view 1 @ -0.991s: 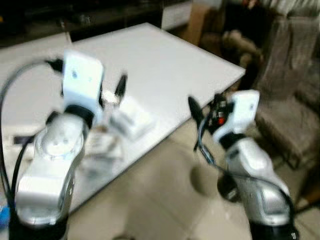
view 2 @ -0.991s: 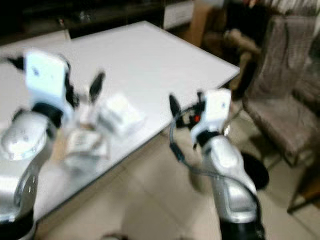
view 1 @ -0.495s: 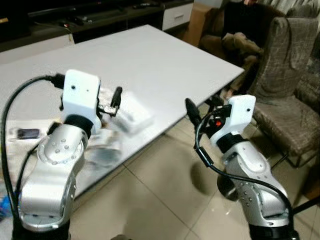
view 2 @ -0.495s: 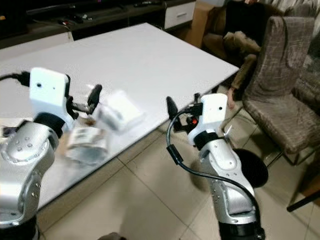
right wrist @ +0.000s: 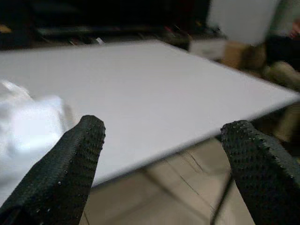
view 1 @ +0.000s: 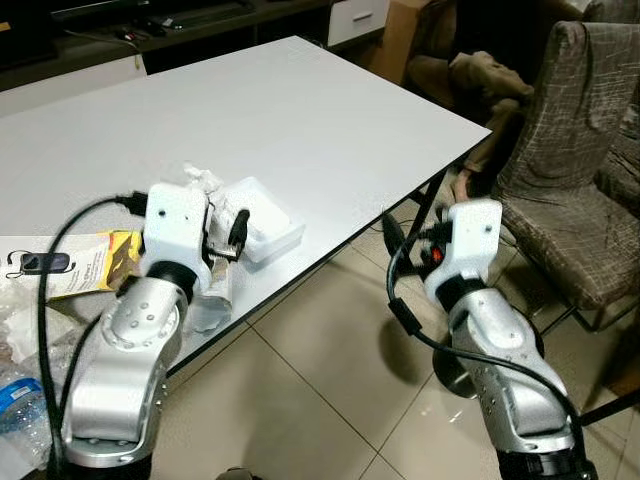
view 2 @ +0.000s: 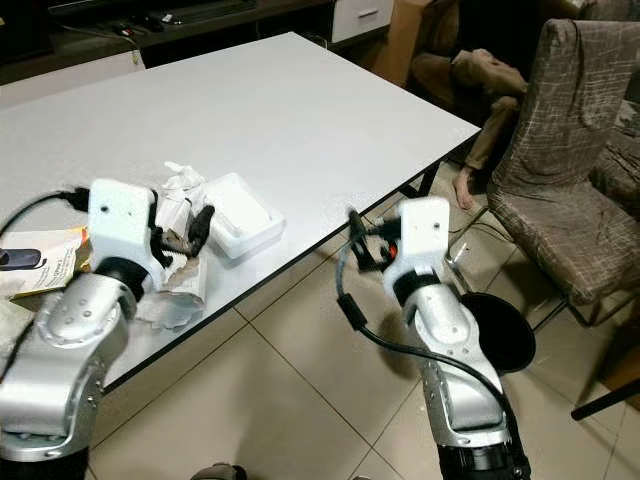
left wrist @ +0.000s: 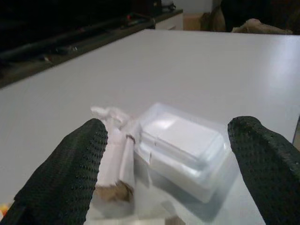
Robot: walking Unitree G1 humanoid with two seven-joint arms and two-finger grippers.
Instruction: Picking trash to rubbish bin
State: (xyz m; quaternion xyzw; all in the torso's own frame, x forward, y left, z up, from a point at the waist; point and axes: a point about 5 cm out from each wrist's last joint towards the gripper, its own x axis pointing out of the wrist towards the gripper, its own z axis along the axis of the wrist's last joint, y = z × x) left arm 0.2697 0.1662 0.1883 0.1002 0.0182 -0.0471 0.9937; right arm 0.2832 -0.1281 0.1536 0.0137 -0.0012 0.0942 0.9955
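**Two grippers spread wide at the table's edge**

Nearest, the left gripper (left wrist: pixel 164 154) hovers low over the white rectangular table (view 1: pixel 300 100), its black fingers (left wrist: pixel 65 173) spread wide and holding nothing. Just beyond them lie a crumpled white-and-brown paper wrapper (left wrist: pixel 115 159) and a clear plastic clamshell box (view 1: pixel 262 220), touching each other near the table's front edge. Off that edge, over the tiled floor (view 1: pixel 330 400), the right gripper (right wrist: pixel 161 159) is also wide apart, empty. Behind stands a grey fabric chair (view 1: pixel 570 130).
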